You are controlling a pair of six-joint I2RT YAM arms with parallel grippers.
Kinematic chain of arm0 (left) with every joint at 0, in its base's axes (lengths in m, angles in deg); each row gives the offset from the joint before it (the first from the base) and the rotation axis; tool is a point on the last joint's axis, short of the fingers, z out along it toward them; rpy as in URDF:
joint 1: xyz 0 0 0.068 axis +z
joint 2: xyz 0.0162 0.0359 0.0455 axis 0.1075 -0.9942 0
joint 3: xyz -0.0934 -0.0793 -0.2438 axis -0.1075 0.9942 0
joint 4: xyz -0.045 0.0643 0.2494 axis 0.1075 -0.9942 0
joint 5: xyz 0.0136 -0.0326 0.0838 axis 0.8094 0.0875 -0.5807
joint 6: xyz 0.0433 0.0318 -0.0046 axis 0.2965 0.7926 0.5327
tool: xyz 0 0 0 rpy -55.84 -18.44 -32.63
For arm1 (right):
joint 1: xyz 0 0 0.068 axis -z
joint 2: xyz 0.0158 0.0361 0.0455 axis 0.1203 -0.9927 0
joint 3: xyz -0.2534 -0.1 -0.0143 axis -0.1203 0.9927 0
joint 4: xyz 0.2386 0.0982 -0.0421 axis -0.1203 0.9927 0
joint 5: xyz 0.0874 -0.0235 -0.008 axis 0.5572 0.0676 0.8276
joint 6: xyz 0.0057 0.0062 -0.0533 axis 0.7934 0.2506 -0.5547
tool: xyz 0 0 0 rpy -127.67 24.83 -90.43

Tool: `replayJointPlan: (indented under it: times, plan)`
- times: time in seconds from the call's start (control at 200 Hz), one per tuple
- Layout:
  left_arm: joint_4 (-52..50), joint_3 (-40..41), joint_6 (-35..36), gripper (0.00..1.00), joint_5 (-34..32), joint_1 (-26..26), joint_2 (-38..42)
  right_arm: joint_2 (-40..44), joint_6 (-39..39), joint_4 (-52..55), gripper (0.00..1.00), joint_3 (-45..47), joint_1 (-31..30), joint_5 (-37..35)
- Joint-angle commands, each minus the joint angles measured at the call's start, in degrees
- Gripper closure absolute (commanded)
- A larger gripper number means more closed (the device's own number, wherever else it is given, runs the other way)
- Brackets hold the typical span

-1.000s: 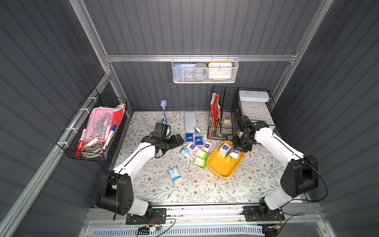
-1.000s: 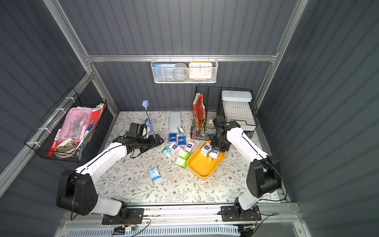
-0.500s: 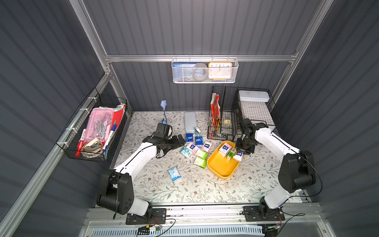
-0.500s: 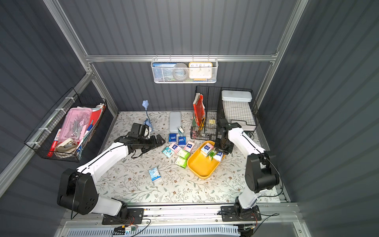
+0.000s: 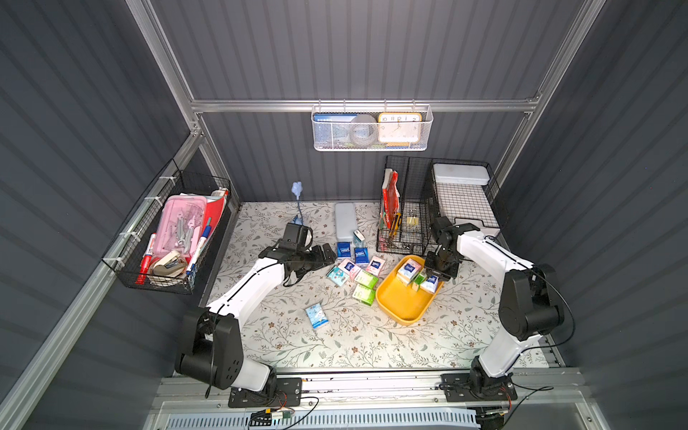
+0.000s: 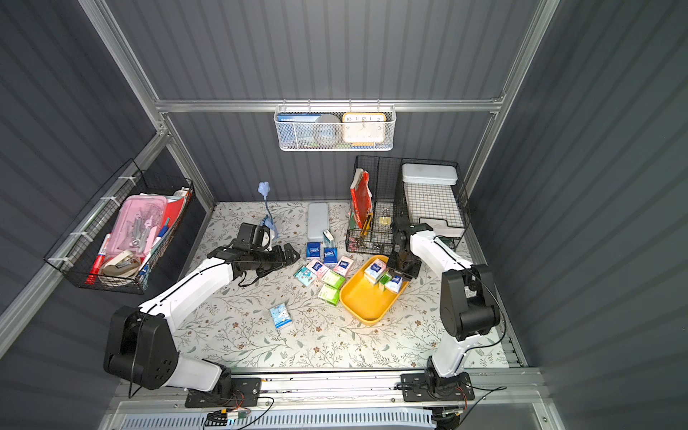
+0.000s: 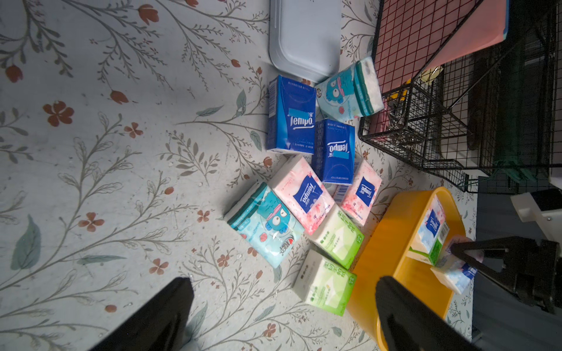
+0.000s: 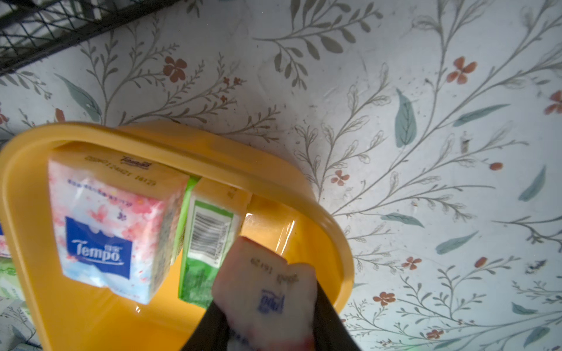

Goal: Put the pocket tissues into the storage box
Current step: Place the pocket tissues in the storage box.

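The storage box [image 5: 404,303] [image 6: 363,299] is a shallow yellow tub right of centre. Inside lie a pink-and-white packet [image 8: 100,228] and a green one [image 8: 206,243]. My right gripper [image 5: 436,272] [image 8: 267,304] hangs over the tub's far end, shut on a pink-and-white packet [image 5: 430,284] [image 8: 267,282]. Several pocket tissues [image 5: 355,268] [image 7: 304,194] lie in a cluster left of the tub. A light blue packet [image 5: 316,315] lies alone nearer the front. My left gripper [image 5: 331,255] [image 7: 282,288] is open, just left of the cluster, holding nothing.
A long pale grey-blue case [image 5: 345,221] lies behind the cluster. Black wire baskets [image 5: 404,223] stand at the back right, close to the tub and my right arm. A wire basket [image 5: 171,238] hangs on the left wall, a white mesh basket [image 5: 372,128] on the back wall.
My right gripper has carried its packet a little toward the front, staying over the tub's far end. The left gripper has crept slightly toward the cluster.
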Motion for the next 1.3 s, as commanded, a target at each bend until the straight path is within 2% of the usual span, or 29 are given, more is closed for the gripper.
replayJointPlan:
  times: [0.0, 0.185, 0.265, 0.42, 0.68, 0.76, 0.8, 0.866, 0.906, 1.296]
  plan:
    - [-1.06, -1.82, -0.04, 0.01, -0.67, -0.4, 0.25, -1.11, 0.79, 0.43, 0.67, -0.8, 0.16, -1.58]
    - [-1.33, -2.08, -0.09, 0.01, -0.93, -0.4, 0.42, -0.47, 0.81, 0.32, 0.47, -0.76, 0.19, -2.48]
    - [-1.33, -2.14, -0.13, 0.01, -1.0, -0.4, 0.44, 0.37, 0.82, 0.37, 0.42, -1.01, 0.19, -3.29]
    - [-1.39, -2.25, -0.2, 0.01, -0.99, -0.4, 0.67, 1.86, 0.25, 1.91, 0.38, -2.49, 0.19, -5.69]
    - [-1.42, -2.25, -0.05, 0.01, -1.57, -0.4, 0.89, 5.01, -0.87, 2.77, 0.39, -3.11, -0.25, -7.46]
    - [-1.41, -2.15, -0.09, 0.01, -1.72, -0.4, 0.87, 6.36, -1.38, 1.25, 0.5, -2.45, -1.07, -5.81]
    - [-1.37, -2.14, -0.09, 0.01, -1.7, -0.42, 0.93, 6.77, -1.2, 0.37, 0.62, -1.86, -1.46, -4.33]
    - [-1.42, -2.16, -0.09, 0.01, -1.83, -0.4, 0.94, 6.93, -0.56, -0.18, 0.89, -1.21, -1.78, -3.37]
    - [-1.39, -1.99, -0.1, 0.01, -1.91, -0.4, 1.04, 6.97, 0.08, -0.51, 1.0, -0.55, -1.78, -3.4]
    - [-2.18, -2.02, 0.25, 0.01, -2.83, -0.4, 1.81, 1.53, 1.85, -4.49, 1.0, 2.49, -1.79, -4.75]
